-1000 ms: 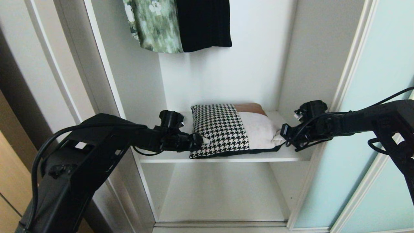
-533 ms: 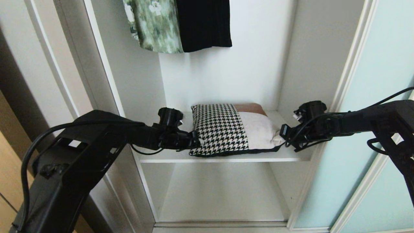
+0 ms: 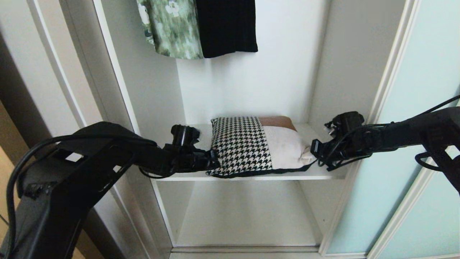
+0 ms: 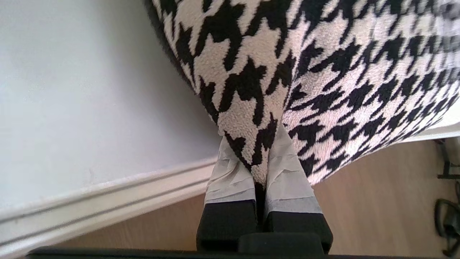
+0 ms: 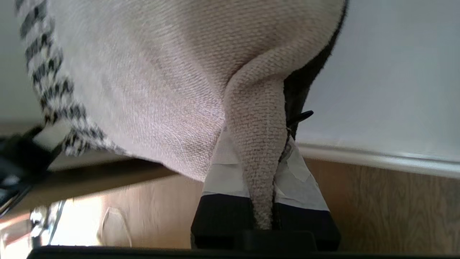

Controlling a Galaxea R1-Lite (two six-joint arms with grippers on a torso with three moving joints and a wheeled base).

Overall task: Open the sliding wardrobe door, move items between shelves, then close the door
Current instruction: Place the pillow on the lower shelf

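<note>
On the upper white shelf [image 3: 251, 177] lies a cushion [image 3: 240, 144], with a houndstooth left part and a cream right part. A charcoal edge runs under both. My left gripper [image 3: 215, 162] is shut on the cushion's front left corner, and the fabric [image 4: 323, 72] is pinched between the taped fingers of that gripper [image 4: 255, 144]. At the far side my right gripper [image 3: 313, 151] is shut on the same cushion's cream right corner. A fold of the cream cloth [image 5: 161, 72] runs down between its jaws [image 5: 257, 144]. The sliding wardrobe door [image 3: 424, 90] stands pushed to the right.
A lower white shelf [image 3: 248, 216] lies bare beneath. A green floral garment [image 3: 172, 28] and a black garment [image 3: 226, 25] hang above the cushion. White side walls close in the compartment on both sides, and wooden floor shows below.
My left gripper has shut on the cushion's houndstooth corner and drawn back a little to the left, tugging that corner toward the shelf's front edge. The right gripper has kept its grip and place.
</note>
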